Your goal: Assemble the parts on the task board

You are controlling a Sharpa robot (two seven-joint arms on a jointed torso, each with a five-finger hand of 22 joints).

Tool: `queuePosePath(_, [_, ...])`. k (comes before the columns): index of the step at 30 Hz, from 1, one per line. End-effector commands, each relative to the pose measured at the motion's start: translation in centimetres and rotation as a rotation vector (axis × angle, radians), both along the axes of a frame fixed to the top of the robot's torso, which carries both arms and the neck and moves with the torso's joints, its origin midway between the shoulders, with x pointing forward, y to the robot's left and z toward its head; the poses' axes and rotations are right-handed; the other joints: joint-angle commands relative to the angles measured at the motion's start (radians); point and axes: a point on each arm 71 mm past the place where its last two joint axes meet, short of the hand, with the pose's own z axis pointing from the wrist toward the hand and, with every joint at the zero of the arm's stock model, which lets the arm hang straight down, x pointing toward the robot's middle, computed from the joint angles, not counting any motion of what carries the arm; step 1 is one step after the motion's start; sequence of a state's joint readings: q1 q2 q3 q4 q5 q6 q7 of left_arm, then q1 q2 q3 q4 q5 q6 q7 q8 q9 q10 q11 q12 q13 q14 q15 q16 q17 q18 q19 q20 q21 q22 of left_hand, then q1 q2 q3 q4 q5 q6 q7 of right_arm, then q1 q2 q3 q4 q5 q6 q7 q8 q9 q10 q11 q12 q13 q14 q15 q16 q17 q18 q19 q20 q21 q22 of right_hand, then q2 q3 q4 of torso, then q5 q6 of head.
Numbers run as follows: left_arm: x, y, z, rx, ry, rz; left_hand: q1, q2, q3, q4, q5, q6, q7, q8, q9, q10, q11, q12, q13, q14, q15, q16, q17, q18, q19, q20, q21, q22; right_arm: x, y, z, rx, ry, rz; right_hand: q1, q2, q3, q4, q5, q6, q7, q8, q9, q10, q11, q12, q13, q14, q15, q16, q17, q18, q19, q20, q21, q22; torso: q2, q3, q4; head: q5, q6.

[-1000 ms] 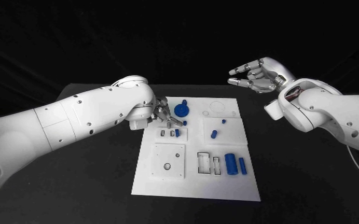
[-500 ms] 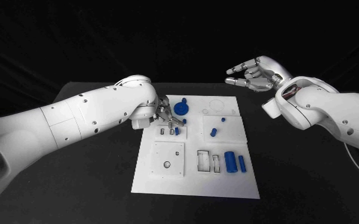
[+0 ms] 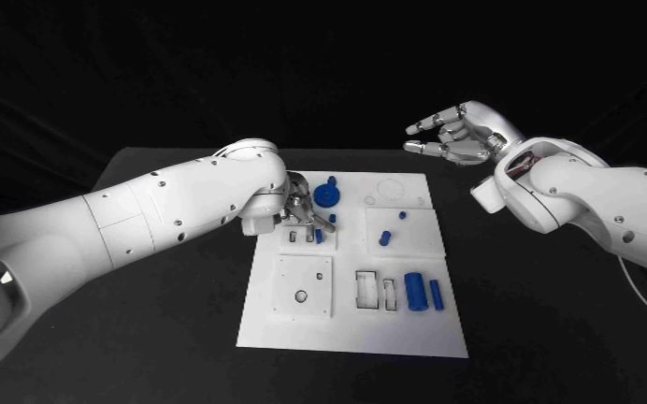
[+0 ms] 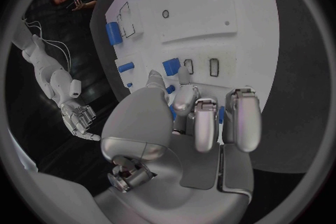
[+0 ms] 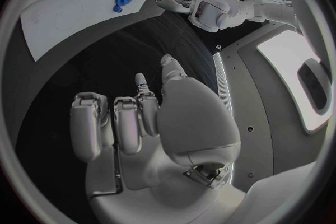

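The white task board (image 3: 353,331) lies mid-table. My left hand (image 3: 302,213) is low over its far left part, fingers curled down by two small slots (image 4: 201,66). A blue block (image 4: 171,65) sits next to those slots just past the fingertips, and a small blue peg (image 4: 171,89) shows between thumb and fingers; whether it is pinched I cannot tell. A blue gear (image 3: 325,196) stands just beyond the hand. My right hand (image 3: 456,137) hangs high off the board's far right corner, fingers apart, holding nothing.
Two small blue pegs (image 3: 384,238) sit on the board's right middle plate. Two blue cylinders (image 3: 417,292) lie near the front right beside rectangular slots (image 3: 366,292). A square plate with holes (image 3: 305,286) is at the front left. Black table surrounds the board.
My left hand has barely moved and is still over the small slots. The right hand has drifted a little to the left.
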State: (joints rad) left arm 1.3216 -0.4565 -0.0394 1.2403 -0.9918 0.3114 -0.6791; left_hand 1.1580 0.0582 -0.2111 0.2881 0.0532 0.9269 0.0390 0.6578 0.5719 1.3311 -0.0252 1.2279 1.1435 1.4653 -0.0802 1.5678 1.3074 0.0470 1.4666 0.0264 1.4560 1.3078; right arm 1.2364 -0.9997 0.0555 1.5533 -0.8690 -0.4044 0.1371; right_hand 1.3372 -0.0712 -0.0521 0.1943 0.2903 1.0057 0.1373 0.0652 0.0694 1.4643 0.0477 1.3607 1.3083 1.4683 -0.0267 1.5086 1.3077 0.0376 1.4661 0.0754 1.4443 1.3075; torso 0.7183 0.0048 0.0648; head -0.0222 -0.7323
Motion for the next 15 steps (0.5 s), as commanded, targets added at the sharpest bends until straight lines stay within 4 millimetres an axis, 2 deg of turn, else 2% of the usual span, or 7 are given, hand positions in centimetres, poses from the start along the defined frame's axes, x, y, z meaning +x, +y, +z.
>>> queuePosePath(1, [-0.15, -0.15, -0.12, 0.004, 0.024, -0.015, 0.008, 0.003, -0.003, -0.002, 0.004, -0.007, 0.001, 0.005, 0.004, 0.003, -0.004, 0.006, 0.001, 0.106, -0.01, 0.003, 0.263, -0.006, 0.041, -0.008, 0.005, 0.056, -0.03, 0.16, -0.09, -0.013, 0.005, 0.015, 0.001, 0.0, -0.003, -0.001, 0.006, -0.007, 0.003, 0.002, 0.001, 0.017, 0.005, -0.004, 0.151, 0.075, 0.004, -0.003, 0.143, 0.016, -0.001, 0.004, -0.005, 0.019, 0.0, 0.0005, 0.001, 0.003, -0.001])
queuePosePath(15, [-0.33, -0.34, -0.18, 0.011, 0.036, -0.032, 0.043, 0.007, 0.017, -0.006, 0.006, -0.016, 0.0, 0.015, 0.025, 0.004, -0.005, 0.008, 0.004, 0.106, -0.01, 0.003, 0.263, -0.007, 0.042, -0.008, 0.006, 0.059, 0.04, 0.24, -0.15, -0.014, 0.007, 0.018, 0.001, 0.0, -0.003, -0.001, 0.006, -0.007, 0.003, 0.002, 0.001, 0.017, 0.005, -0.004, 0.151, 0.075, 0.004, -0.003, 0.143, 0.016, -0.001, 0.004, -0.005, 0.019, 0.0, 0.0004, 0.0005, 0.005, -0.003])
